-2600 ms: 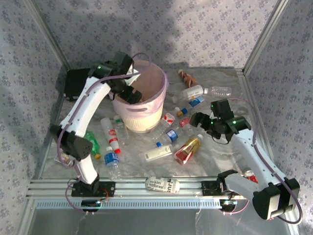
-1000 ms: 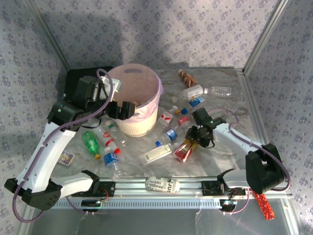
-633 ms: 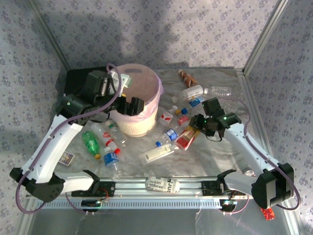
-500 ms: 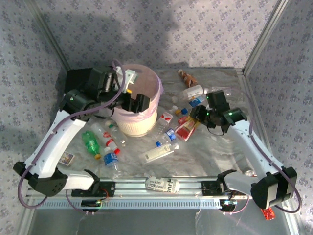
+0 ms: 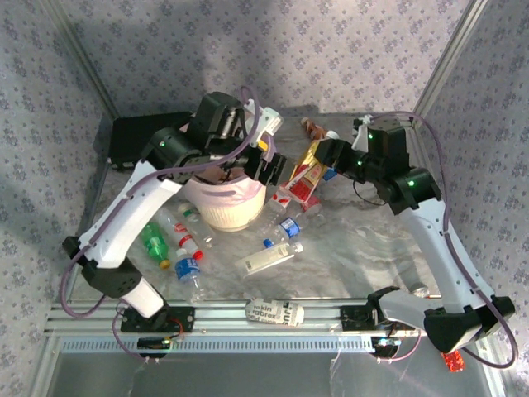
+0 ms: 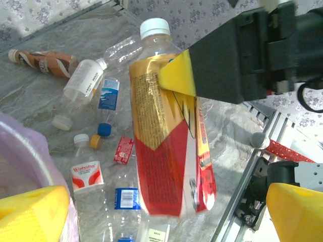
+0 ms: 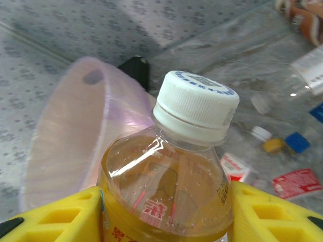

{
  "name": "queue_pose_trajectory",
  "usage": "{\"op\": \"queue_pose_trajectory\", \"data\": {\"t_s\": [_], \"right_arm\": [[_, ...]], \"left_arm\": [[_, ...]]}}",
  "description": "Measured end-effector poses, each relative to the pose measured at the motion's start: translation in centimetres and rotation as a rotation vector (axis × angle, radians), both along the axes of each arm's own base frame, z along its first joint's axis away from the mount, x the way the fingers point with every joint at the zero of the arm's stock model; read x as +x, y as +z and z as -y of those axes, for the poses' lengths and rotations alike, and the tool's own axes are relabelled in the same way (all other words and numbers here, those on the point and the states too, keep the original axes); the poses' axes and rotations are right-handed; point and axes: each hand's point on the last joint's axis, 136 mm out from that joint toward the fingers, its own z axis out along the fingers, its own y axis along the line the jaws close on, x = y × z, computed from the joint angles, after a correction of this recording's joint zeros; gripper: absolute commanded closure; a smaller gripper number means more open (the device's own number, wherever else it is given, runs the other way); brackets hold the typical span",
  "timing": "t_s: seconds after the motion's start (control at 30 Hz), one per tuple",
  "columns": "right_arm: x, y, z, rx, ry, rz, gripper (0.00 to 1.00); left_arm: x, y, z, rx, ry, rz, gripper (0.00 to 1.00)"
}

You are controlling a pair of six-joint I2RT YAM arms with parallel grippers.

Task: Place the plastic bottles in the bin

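R gripper [image 5: 318,155] clamped on yellow-red bottle [image 5: 302,178], held aloft just right of bin [image 5: 231,211]; L gripper [image 5: 269,165] wide open, empty (close by the rim); recommend carrying bottle fully over the opening before release, w/ L gripper out of the way.

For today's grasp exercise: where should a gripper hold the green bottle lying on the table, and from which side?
Probably the green bottle at mid-body, from above, jaws across its width: it lies on its side, cap toward the near edge, with table showing on both flanks.
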Motion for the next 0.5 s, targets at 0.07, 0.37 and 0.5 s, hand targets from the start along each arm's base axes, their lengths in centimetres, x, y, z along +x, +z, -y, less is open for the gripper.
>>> {"op": "queue_pose_trajectory", "data": {"t_s": [0.07, 0.37, 0.5], "right_arm": [[-0.1, 1.3, -0.9, 0.024, 0.034, 0.035, 0.45], [-0.7, 4.1, -3.4, 0.091, 0.124, 0.107, 0.45], [-0.7, 4.6, -3.8, 0.105, 0.139, 0.122, 0.45]], "left_arm": [[0.4, -0.4, 0.8, 0.012, -0.010, -0.002, 0.00], [1.3, -1.8, 3.3, 0.048, -0.054, -0.019, 0.02], [1.3, -1.8, 3.6, 0.045, -0.065, -0.025, 0.17]]}}
